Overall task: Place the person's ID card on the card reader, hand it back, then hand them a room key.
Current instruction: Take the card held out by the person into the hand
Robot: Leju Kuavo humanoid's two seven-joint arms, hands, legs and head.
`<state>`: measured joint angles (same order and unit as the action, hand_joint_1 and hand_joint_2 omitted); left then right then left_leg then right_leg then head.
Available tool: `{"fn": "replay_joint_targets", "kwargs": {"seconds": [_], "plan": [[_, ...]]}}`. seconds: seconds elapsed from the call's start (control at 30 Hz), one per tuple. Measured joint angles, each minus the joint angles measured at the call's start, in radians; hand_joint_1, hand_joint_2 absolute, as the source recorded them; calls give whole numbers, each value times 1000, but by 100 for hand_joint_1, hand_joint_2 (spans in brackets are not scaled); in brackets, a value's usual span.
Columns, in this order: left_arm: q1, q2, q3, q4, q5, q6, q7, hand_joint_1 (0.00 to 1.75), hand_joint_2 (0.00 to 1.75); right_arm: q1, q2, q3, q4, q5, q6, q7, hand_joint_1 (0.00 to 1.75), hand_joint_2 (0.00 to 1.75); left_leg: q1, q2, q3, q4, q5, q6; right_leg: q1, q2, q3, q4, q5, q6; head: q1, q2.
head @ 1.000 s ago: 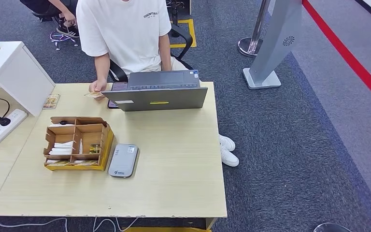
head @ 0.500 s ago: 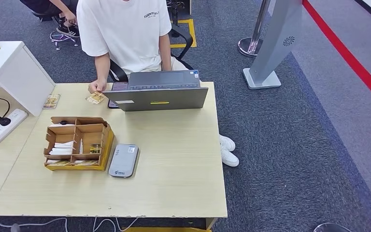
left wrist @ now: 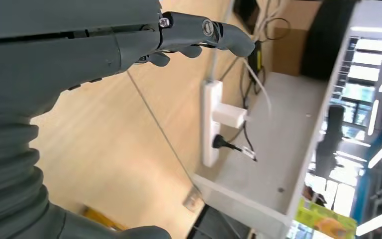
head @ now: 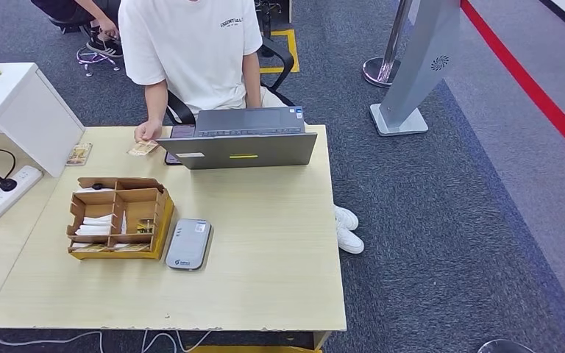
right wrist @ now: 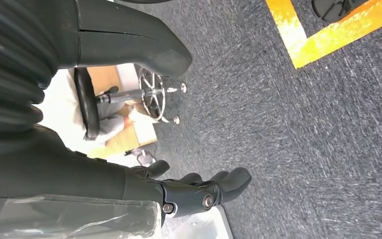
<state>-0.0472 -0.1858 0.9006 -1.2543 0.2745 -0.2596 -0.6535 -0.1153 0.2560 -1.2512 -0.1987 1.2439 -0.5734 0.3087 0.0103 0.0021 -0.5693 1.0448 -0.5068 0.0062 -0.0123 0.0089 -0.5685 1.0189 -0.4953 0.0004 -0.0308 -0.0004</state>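
Left hand (left wrist: 129,50): in the left wrist view it hangs over the light wooden table (head: 265,243), fingers (left wrist: 219,37) stretched out and apart, nothing in them; released. In the head view a dark bit of it shows at the lower left corner of the frame, at the table's near edge.

Right hand (right wrist: 179,191): in the right wrist view it hangs over grey carpet, fingers extended and slightly curved, nothing held; released.

Lower left of centre in the head view: grey card reader (head: 188,243) lies flat on the table, nothing on it. Just beside it on the left stands a brown organizer (head: 118,217) with several compartments; white cards (head: 94,224) sit in the left ones, which may be the room keys, too small to tell.

Left edge: white power strip (head: 6,187) with a black plug, on the light wooden tabletop.

Upper centre: closed-angle grey laptop (head: 239,143), its back toward the camera.

Left of the laptop, at the far table edge: ID card (head: 143,148), pinched in the fingers of the person (head: 191,51), tilted low over the tabletop. The person wears a white T-shirt and sits behind the table. Another small card (head: 78,154) lies at the far left corner.
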Motion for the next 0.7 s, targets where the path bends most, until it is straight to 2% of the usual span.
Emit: {"fn": "replay_joint_targets", "kwargs": {"seconds": [0.27,0.47,0.7], "plan": [[-68,6,-160,-132,-167,120,9,0,175,-1,0,1,2,34,1,8,0,175,0,0,0,0,1,0,0,0,1,0,1,0,1,0],[-141,41,-282,-149,-323,205,56,0,175,-1,0,4,2,55,5,12,0,175,0,0,0,1,1,0,0,0,1,0,1,1,2,0],[-246,76,-399,-134,-508,257,131,0,175,-1,0,9,2,72,15,12,0,175,0,0,0,1,1,0,0,0,0,0,1,1,2,0]]}}
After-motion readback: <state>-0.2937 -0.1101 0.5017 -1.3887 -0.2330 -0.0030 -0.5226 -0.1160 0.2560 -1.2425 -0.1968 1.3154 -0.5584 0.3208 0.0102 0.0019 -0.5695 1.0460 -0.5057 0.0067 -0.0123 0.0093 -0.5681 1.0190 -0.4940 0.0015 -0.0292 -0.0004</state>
